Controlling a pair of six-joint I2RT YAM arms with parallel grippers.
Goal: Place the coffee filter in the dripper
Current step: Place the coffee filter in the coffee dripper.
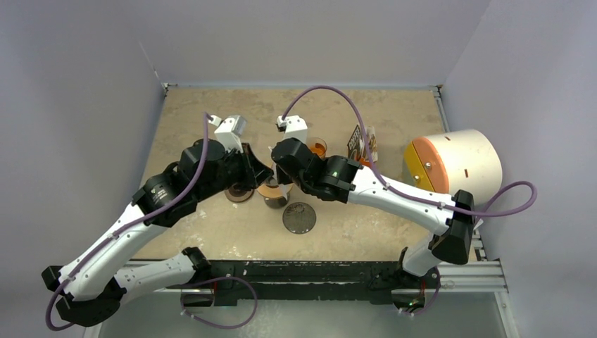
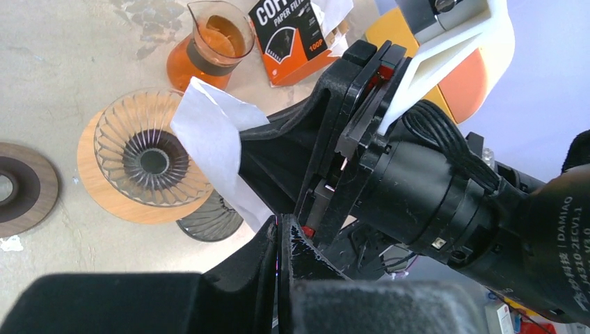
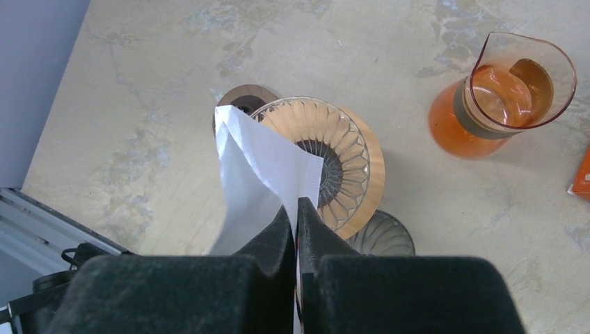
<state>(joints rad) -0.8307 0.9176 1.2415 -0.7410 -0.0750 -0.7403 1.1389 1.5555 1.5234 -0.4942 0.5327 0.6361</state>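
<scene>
The dripper (image 3: 341,149) is a ribbed glass cone on a round wooden collar, standing mid-table (image 1: 271,189). The white paper coffee filter (image 3: 264,160) hangs just above its near rim, folded flat. My right gripper (image 3: 296,205) is shut on the filter's upper edge. In the left wrist view the filter (image 2: 212,136) slopes down from the dripper (image 2: 146,160) to the tips of my left gripper (image 2: 280,228), which is shut where the paper's lower corner ends. The two grippers meet over the dripper (image 1: 267,176). The right fingers hide part of the paper.
An orange glass carafe (image 1: 318,147) and an orange filter box (image 1: 362,144) stand behind the dripper. A dark ribbed disc (image 1: 299,217) lies in front of it and a brown ring (image 1: 238,193) to its left. A large white and orange cylinder (image 1: 454,165) sits far right.
</scene>
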